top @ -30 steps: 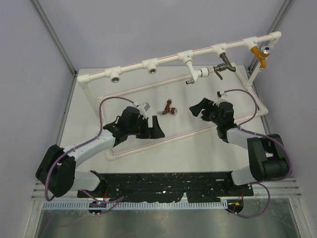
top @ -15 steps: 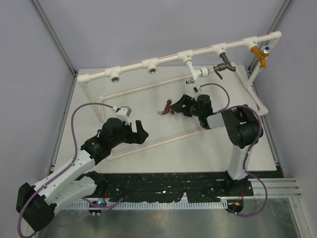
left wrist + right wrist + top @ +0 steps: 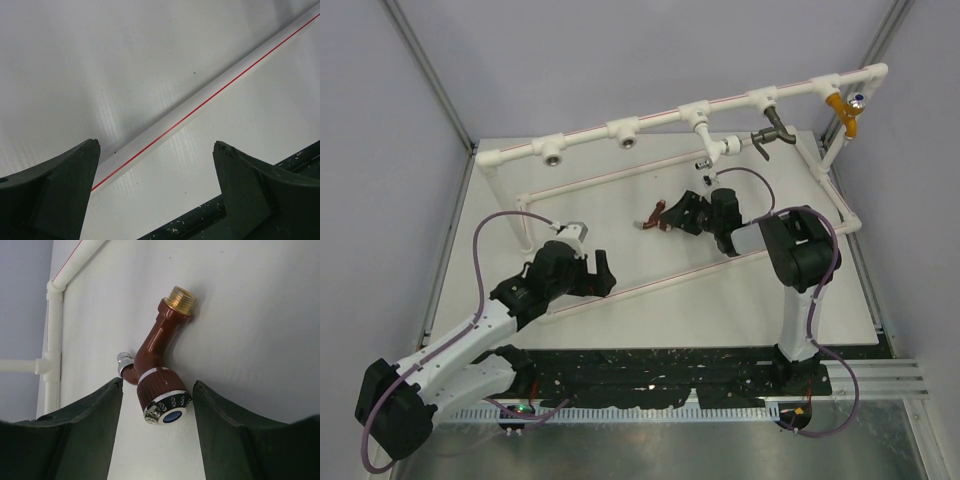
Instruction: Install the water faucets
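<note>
Straddling copper tap [image 3: 154, 347] knob; right gripper [image 3: 157, 386]

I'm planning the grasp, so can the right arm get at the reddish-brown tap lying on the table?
Likely yes: the right pincer straddles the tap at its knob end, small gaps either side, nothing else in between.

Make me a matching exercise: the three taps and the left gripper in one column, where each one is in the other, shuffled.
1 copper tap
2 bronze-grey tap
3 orange tap
4 left gripper

A far right corner of pipe frame
B open over a red-striped pipe
C lying between the right gripper fingers
D hanging left of the orange tap

Pairs: 1-C, 2-D, 3-A, 4-B
</note>
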Robot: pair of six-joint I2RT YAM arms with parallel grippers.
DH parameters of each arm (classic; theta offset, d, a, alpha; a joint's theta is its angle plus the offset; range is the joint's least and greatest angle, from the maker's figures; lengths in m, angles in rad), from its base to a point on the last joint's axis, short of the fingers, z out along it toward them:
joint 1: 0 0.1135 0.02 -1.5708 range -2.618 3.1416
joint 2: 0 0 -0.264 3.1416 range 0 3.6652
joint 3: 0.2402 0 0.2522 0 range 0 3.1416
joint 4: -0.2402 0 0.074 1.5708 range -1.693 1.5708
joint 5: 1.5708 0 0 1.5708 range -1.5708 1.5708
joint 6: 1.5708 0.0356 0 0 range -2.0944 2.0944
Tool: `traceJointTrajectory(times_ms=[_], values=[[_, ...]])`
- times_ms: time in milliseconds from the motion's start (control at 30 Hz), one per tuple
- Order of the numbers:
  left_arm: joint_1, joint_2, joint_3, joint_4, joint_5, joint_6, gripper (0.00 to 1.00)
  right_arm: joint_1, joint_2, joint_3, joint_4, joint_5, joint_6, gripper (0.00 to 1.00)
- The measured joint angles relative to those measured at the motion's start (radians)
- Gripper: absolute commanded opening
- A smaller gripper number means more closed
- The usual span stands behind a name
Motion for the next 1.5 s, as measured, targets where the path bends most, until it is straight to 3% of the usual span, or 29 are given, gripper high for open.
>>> traceJointTrajectory(times_ms=[300,500,667,933,1000,1233,1500], values=[[0.012,0.04,0.0,-0.001,0.006,-0.002,0.99,0.002,0.009,-0.005,-0.003,-0.09,-0.027,0.25],[0.043,0.063,0.008,-0.006,0.017,-0.001,0.99,0.019,0.006,-0.022,-0.011,-0.175,-0.108,0.2],[0.058,0.087,0.04,-0.014,0.045,0.01,0.99,0.032,0.002,-0.056,-0.032,-0.193,-0.135,0.24],[0.058,0.124,0.07,-0.019,0.081,0.017,1.0,0.031,-0.204,-0.166,-0.067,-0.069,-0.183,0.53],[0.058,0.124,0.07,-0.019,0.082,0.017,1.0,0.03,-0.253,-0.166,-0.087,-0.032,-0.222,0.56],[0.058,0.117,0.057,-0.016,0.086,0.008,1.0,0.03,-0.293,-0.14,-0.206,0.081,-0.352,0.58],[0.06,0.077,0.021,-0.013,0.088,-0.03,1.0,0.038,-0.198,-0.05,-0.317,0.1,-0.422,0.51]])
